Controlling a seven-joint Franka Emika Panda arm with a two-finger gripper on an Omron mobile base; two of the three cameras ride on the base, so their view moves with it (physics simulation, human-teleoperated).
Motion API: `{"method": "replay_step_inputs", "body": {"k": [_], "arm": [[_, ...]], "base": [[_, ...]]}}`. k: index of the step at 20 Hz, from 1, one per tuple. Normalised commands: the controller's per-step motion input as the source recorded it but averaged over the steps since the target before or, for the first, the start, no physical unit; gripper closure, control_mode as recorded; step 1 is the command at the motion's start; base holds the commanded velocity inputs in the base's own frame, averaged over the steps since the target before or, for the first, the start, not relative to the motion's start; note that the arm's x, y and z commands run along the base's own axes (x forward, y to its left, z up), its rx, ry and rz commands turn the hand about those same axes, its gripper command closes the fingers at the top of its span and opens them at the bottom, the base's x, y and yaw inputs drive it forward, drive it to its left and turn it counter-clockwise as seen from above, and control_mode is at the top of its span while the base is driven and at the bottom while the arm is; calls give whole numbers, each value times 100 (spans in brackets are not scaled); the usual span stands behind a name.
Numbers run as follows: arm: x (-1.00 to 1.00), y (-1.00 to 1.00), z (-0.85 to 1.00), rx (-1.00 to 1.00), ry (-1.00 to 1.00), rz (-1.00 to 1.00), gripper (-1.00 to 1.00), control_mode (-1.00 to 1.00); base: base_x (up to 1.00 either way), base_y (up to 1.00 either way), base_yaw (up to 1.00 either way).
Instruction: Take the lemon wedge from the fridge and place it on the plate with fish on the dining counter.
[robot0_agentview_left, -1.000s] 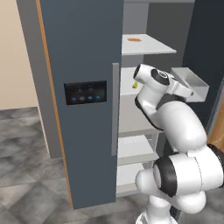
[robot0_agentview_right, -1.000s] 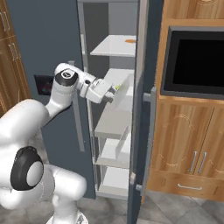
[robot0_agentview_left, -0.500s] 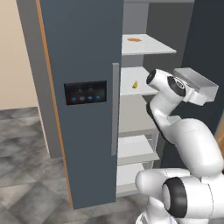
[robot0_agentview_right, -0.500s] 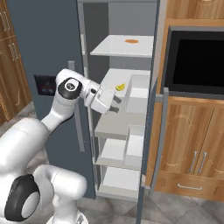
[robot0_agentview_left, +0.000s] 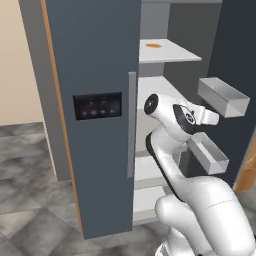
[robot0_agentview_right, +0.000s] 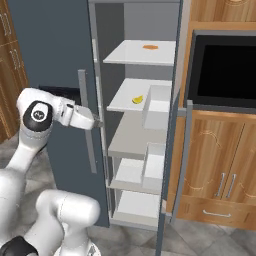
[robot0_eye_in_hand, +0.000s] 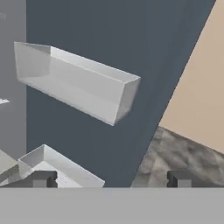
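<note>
The fridge (robot0_agentview_left: 95, 60) stands with its left door shut and its right door swung open. On the second white shelf lies the lemon wedge (robot0_agentview_right: 137, 99), small and yellow; in the left base view my arm hides it. My gripper (robot0_agentview_right: 99, 123) hangs in front of the fridge opening, left of and below the wedge, well apart from it. It also shows at the arm's end (robot0_agentview_left: 215, 119). In the hand view its fingertips (robot0_eye_in_hand: 41, 178) stand wide apart and open, with nothing between them (robot0_eye_in_hand: 111, 179). The plate with fish and the dining counter are out of view.
A flat orange item (robot0_agentview_right: 150, 47) lies on the top shelf. Clear bins (robot0_agentview_left: 223, 97) hang on the open door close by my hand, and one (robot0_eye_in_hand: 74, 83) faces the hand camera. Wooden cabinets with a black oven front (robot0_agentview_right: 225, 65) stand right of the fridge.
My hand has drawn back out of the shelf space and sunk lower, away from the lemon wedge. The jaws have stayed open. The fridge's right door has swung wider open; the shelves have not moved.
</note>
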Motion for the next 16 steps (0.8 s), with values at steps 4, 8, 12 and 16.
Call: {"method": "replay_step_inputs", "body": {"k": [4, 8, 12, 16], "arm": [[-7, 3, -56, 40, 21, 49, -100, -100], [6, 0, -22, 53, 22, 40, -100, -100], [24, -7, 9, 63, 20, 31, -100, -100], [16, 11, 5, 33, 3, 20, -100, -100]], "base": [[0, 0, 0], [0, 0, 0], [0, 0, 0], [0, 0, 0]]}}
